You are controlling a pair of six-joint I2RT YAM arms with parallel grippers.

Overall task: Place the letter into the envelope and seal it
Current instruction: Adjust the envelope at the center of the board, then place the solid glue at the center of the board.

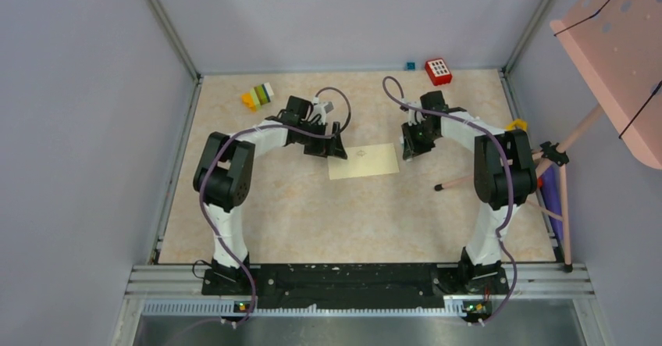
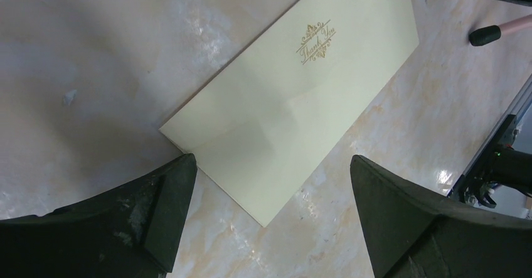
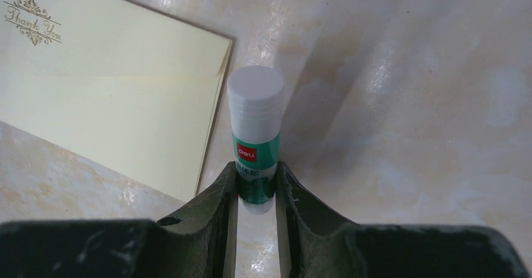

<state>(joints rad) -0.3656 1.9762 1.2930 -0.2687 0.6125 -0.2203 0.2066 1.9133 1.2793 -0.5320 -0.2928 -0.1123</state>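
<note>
The light, bendy envelope [image 1: 364,161], likely best pinched at an edge, is being held up flat by the desk [image 1: 312,221], the left jaws being held wide and a glue stick [image 3: 254,137] being squeezed by the right jaws.

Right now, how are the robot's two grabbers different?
The left gripper is wide open and empty; the right gripper is shut on a glue stick. The left gripper sits over one end of the envelope; the right gripper is beside the other end. Both are dark.
</note>
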